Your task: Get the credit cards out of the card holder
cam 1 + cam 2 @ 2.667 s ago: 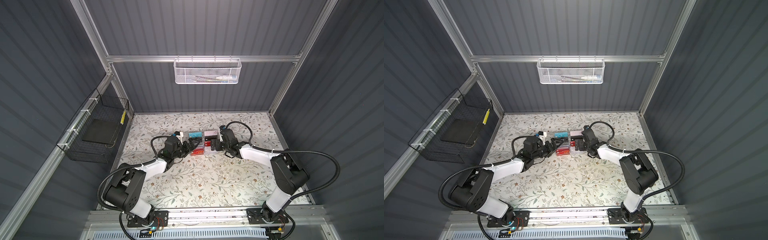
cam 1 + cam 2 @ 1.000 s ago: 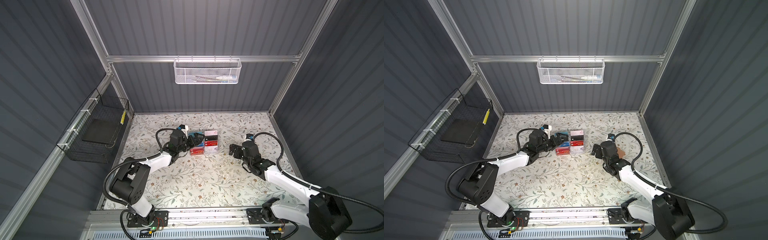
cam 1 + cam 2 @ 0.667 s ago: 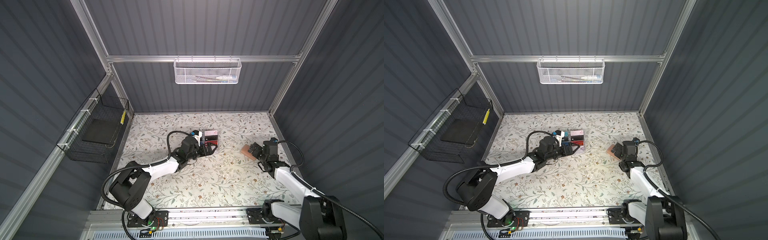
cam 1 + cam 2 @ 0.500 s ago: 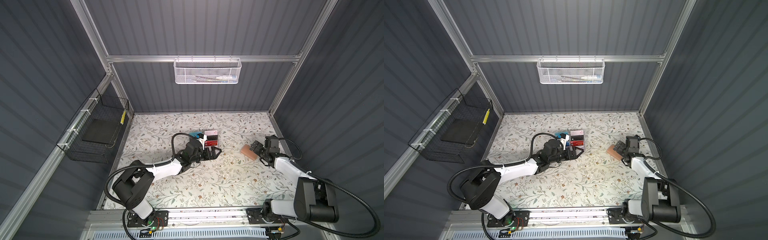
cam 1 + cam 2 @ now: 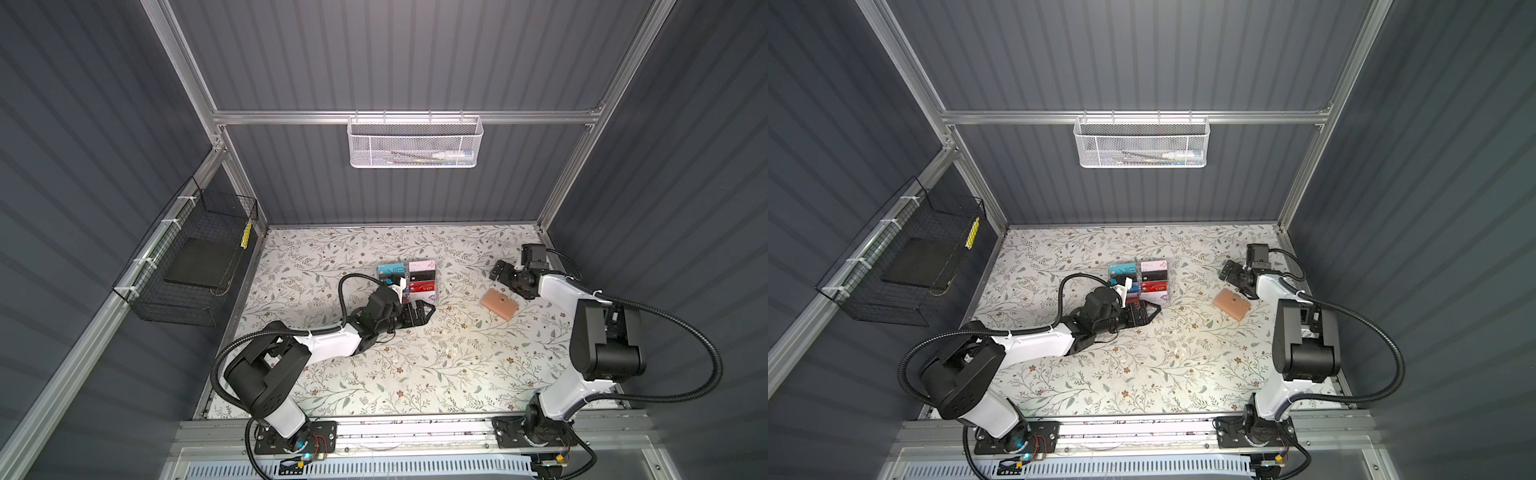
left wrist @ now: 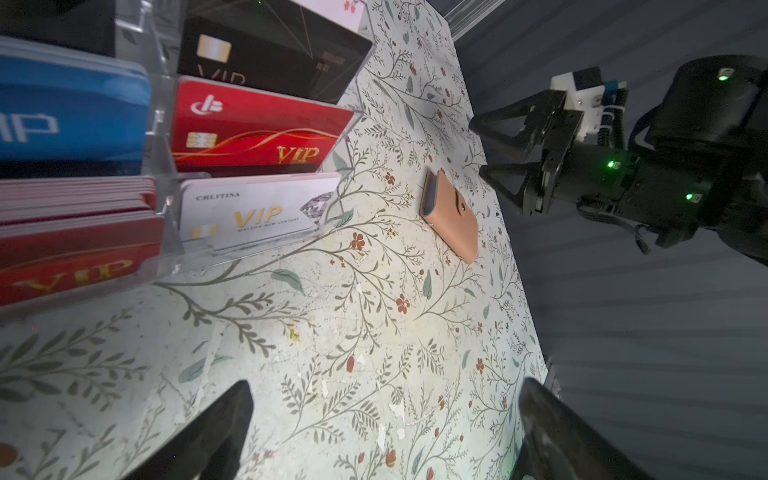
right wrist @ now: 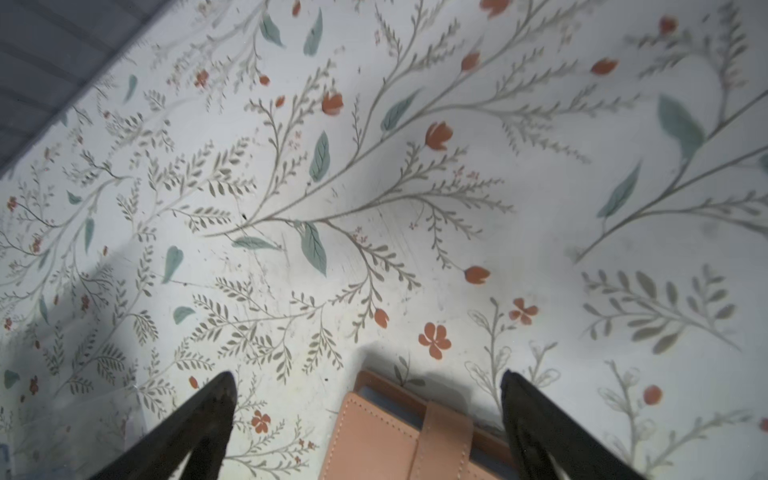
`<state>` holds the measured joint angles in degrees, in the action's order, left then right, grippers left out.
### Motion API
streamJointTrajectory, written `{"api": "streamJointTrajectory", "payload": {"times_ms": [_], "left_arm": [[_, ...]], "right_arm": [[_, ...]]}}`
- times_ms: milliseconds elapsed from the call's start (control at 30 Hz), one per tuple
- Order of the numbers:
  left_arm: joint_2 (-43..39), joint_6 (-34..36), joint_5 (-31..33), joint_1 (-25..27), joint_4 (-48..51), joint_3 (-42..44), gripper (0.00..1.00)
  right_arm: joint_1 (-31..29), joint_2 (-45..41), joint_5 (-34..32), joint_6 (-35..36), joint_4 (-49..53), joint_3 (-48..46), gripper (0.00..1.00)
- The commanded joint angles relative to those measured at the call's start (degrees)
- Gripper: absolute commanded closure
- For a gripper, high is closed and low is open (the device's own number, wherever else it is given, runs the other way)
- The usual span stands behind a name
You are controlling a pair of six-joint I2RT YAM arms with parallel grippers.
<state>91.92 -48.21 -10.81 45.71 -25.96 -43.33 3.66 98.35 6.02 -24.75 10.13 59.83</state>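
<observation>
The card holder [image 5: 500, 304] [image 5: 1232, 304] is a tan-peach wallet lying flat at the right of the floral table, its strap closed over it. Any credit cards inside it are hidden. My right gripper [image 5: 496, 270] [image 5: 1227, 269] hovers open just behind the holder, not touching it. In the right wrist view the holder [image 7: 395, 440] lies below and between the spread fingers of the right gripper [image 7: 365, 378]. My left gripper [image 5: 428, 315] [image 6: 384, 386] is open and empty at the rack's front right corner, pointing toward the holder [image 6: 451, 216].
A clear acrylic rack [image 5: 409, 279] [image 6: 166, 195] at mid-table holds several VIP cards in black, red, white, blue and teal. A white mesh basket [image 5: 414, 141] hangs on the back rail. A black wire basket [image 5: 195, 257] hangs on the left wall. The right wall is close behind my right arm.
My right arm swung from the rack over to the right wall, its gripper ending just behind the holder. My left gripper went from the rack's left side to its front right. The holder stayed put.
</observation>
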Motion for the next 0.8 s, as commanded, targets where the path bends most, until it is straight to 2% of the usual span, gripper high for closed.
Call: {"api": "streamJointTrajectory", "payload": {"times_ms": [0, 200, 433, 667, 767], "left_arm": [[-2.2, 0.5, 0.9, 0.3, 0.2, 0.5, 0.0], [-3.2, 0.5, 1.1, 0.4, 0.4, 1.2, 0.0], [-3.2, 0.5, 1.3, 0.3, 0.2, 1.9, 0.0], [-3.2, 0.5, 1.4, 0.3, -0.2, 2.5, 0.0], [-3.4, 0.4, 1.4, 0.3, -0.5, 2.7, 0.0]], "right_arm": [[-0.1, -0.1, 3.0, 0.8, 2.4, 0.5, 0.01], [-0.7, 2.3, 6.7, 0.9, 5.6, 1.1, 0.01], [-2.5, 0.6, 6.6, 0.8, 6.0, -1.2, 0.01], [-4.6, -1.6, 4.1, 0.2, 5.5, -4.5, 0.01], [-6.4, -4.5, 1.0, -0.4, 5.6, -7.1, 0.01]]}}
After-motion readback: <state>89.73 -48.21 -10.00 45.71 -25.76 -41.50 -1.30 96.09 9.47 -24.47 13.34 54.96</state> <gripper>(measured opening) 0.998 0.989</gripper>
